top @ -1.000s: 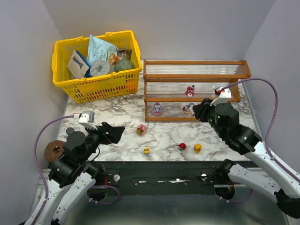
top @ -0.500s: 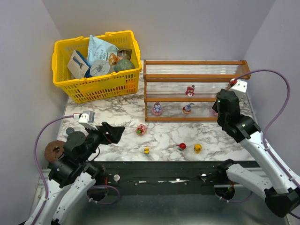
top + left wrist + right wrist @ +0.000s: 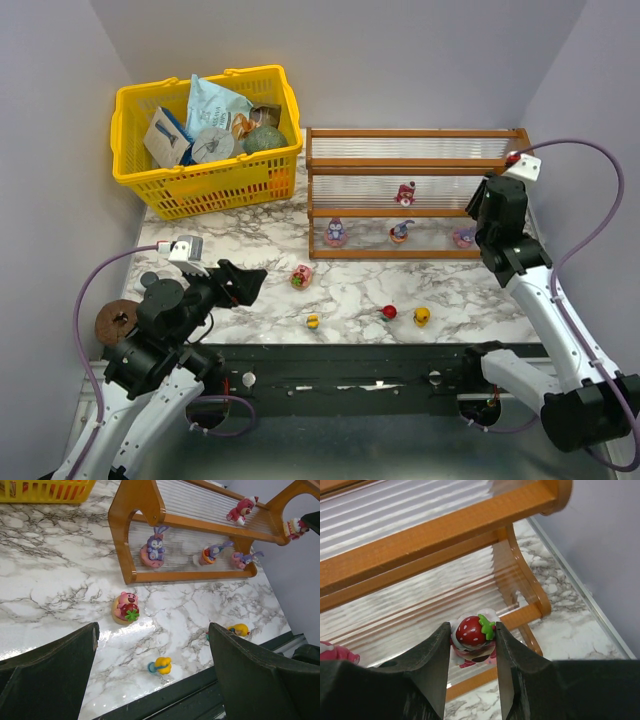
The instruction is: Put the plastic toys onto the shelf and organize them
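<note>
Your right arm has swung away from the middle of the shelf [image 3: 415, 162] to its right end, while your left arm has not shifted. Your right gripper [image 3: 472, 647] pinches a strawberry-topped toy [image 3: 474, 639] between its fingers, held over the right end of the middle tier. Your left gripper [image 3: 252, 279] hangs spread wide above the marble table [image 3: 230, 235], with nothing in it. One red-capped toy [image 3: 405, 193] stands on the middle tier and three purple toys [image 3: 336, 233] line the bottom tier. Four toys lie on the table: a pink round toy [image 3: 302, 276], a small yellow toy [image 3: 313, 321], a red toy [image 3: 388, 312] and a yellow duck [image 3: 422, 317]
</note>
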`<state>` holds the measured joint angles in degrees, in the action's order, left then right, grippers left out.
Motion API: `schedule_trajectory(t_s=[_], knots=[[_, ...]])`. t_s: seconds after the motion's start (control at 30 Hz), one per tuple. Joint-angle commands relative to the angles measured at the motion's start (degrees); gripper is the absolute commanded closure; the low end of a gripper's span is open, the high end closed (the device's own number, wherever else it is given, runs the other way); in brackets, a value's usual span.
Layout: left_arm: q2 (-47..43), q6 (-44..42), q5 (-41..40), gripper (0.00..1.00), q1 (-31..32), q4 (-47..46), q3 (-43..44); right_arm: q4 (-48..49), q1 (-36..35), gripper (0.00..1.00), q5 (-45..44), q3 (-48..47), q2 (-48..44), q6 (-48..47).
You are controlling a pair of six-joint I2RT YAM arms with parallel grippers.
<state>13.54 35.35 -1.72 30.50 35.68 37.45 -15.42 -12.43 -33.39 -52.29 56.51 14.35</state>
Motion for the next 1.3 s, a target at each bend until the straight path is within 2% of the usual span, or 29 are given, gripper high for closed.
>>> schedule_trajectory(t_s=[0.0,0.13,0.5,0.77,1.27], knots=[[0.35,-0.55,0.66,0.01,0.26,-0.7,-0.36,9.87,0.82,0.99,5.35,2.8,2.54,-3.62],[0.35,-0.55,0.66,0.01,0.26,-0.61,-0.36,16.46,1.09,0.99,4.91,5.18,4.04,-5.91],[0.08,-0.37,0.31,0.01,0.26,-0.44,-0.36,19.55,1.97,0.99,2.98,5.71,8.09,-7.85],[0.17,-0.37,0.22,0.01,0.26,-0.35,-0.36,21.84,3.64,0.99,3.06,7.38,10.11,-5.91],[0.61,-0.29,-0.13,0.01,0.26,-0.09,-0.27,24.64,5.04,0.92,1.22,8.17,11.6,-4.86]])
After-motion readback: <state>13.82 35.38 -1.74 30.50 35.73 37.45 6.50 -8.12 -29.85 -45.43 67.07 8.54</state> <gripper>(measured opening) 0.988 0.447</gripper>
